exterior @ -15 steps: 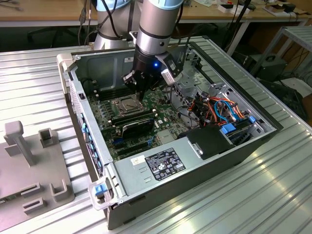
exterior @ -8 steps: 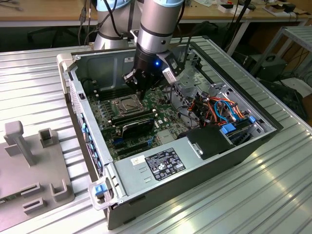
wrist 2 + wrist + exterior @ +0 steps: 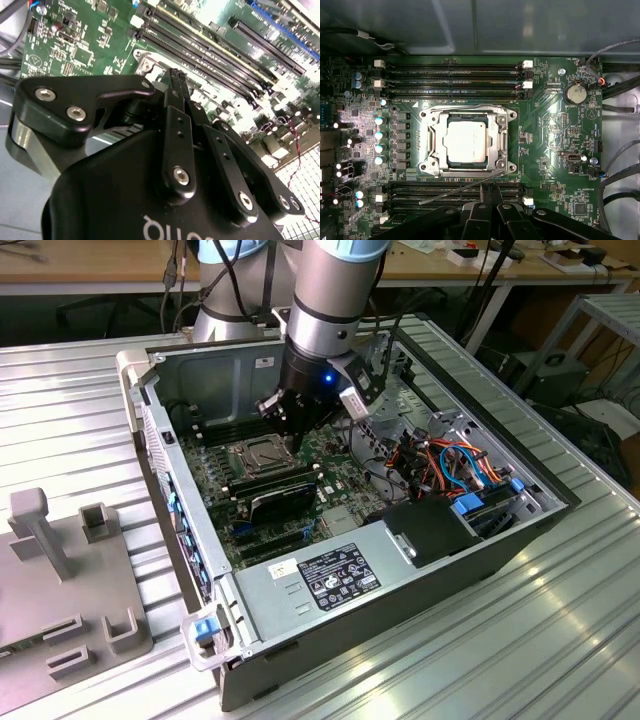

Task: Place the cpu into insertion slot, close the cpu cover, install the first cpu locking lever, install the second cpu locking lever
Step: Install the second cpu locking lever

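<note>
While the grey Universal Robots arm (image 3: 335, 290) reached down into the open dark metal computer case (image 3: 400, 590), its black two-fingered gripper (image 3: 487, 192) hung just above the green motherboard (image 3: 550, 125), at the edge of the socket nearest the lower bank of long black memory slots (image 3: 455, 189). Its fingers (image 3: 176, 82) were pressed together with no gap between them in both wrist views, clenched on nothing that could be made out. The small flat square cpu with its silver-grey metal top (image 3: 465, 141) lay seated in the square insertion slot (image 3: 439, 146), and the thin silver-grey cpu cover with a square window (image 3: 502, 137) lay flat around it, framing the chip. One thin metal locking lever (image 3: 465, 106) ran along the socket edge towards the upper memory slots and appeared tucked down, while a second thin metal lever (image 3: 455, 190) stuck out at a slant over the lower memory slots, its free end away from the socket, close beside the fingertips. In the exterior view the gripper (image 3: 285, 430) stood over the socket (image 3: 262, 455), with a bundle of coloured cables (image 3: 450, 465) towards the exterior view's right and a grey plastic fixture (image 3: 70, 580) on the ribbed metal table (image 3: 480, 660) towards its left
</note>
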Robot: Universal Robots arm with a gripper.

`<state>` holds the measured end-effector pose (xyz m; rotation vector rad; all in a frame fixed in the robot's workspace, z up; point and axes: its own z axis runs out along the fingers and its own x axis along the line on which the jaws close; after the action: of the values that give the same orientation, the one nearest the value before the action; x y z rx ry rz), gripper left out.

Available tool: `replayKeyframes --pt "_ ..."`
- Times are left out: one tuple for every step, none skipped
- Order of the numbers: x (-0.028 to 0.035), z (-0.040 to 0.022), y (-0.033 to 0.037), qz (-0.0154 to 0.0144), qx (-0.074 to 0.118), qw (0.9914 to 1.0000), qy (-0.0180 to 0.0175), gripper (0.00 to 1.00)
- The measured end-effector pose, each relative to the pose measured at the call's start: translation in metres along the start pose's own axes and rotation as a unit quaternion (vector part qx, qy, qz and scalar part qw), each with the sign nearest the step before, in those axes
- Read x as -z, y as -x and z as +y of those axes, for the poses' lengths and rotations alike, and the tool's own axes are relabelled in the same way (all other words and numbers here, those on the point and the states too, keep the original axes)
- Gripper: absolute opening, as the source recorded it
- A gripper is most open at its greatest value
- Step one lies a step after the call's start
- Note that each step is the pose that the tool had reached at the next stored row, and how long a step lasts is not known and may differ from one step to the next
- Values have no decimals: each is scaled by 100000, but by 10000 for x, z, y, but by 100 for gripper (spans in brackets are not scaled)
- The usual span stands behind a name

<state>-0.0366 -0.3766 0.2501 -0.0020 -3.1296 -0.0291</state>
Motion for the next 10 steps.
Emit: replayKeyframes --pt "0 0 0 -1 1 100000 0 11" --pt "0 -1 0 -2 4 100000 0 11" --pt "0 -1 0 -2 6 100000 -2 11" --pt "0 -1 0 -1 4 100000 -1 11" --pt "0 -2 0 -2 5 100000 0 11" --pt "0 -3 0 0 4 100000 -4 11" --pt "0 -3 0 0 5 100000 -3 11" --pt "0 -3 0 -2 5 100000 1 11" --pt "0 -3 0 -2 5 100000 -1 11" --pt "0 -3 0 -1 5 100000 -1 11"
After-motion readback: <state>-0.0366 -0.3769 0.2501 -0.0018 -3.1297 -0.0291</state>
